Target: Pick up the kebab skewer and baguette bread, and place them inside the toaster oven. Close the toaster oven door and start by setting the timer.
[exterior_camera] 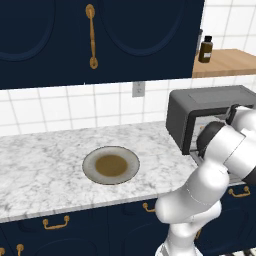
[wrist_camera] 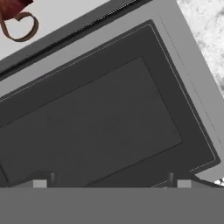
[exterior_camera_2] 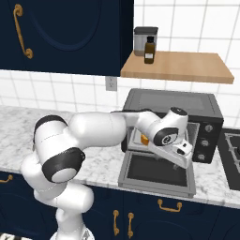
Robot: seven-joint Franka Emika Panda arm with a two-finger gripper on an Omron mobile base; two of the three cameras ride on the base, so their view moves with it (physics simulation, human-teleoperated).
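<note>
The dark grey toaster oven point(exterior_camera_2: 174, 104) stands on the marble counter, and it also appears at the right as the toaster oven point(exterior_camera: 210, 112). The toaster oven door point(exterior_camera_2: 157, 172) lies folded down flat in front of it. Inside the oven mouth, an orange-yellow piece, the baguette bread point(exterior_camera_2: 146, 139), peeks out behind my wrist. My gripper point(exterior_camera_2: 183, 151) hangs over the lowered door, pointing down at it. In the hand view, my gripper point(wrist_camera: 111, 183) is open and empty above the door's dark glass point(wrist_camera: 96, 122). A red chunk with a brown loop, apparently the kebab skewer point(wrist_camera: 15, 11), sits at the top left corner.
A round plate point(exterior_camera: 90, 162) with a brown centre rests on the counter left of the oven. Oven knobs point(exterior_camera_2: 207, 136) are on its right front. A wooden shelf point(exterior_camera_2: 187, 65) above holds a brown bottle point(exterior_camera_2: 149, 50). A stove point(exterior_camera_2: 233, 150) borders the far right.
</note>
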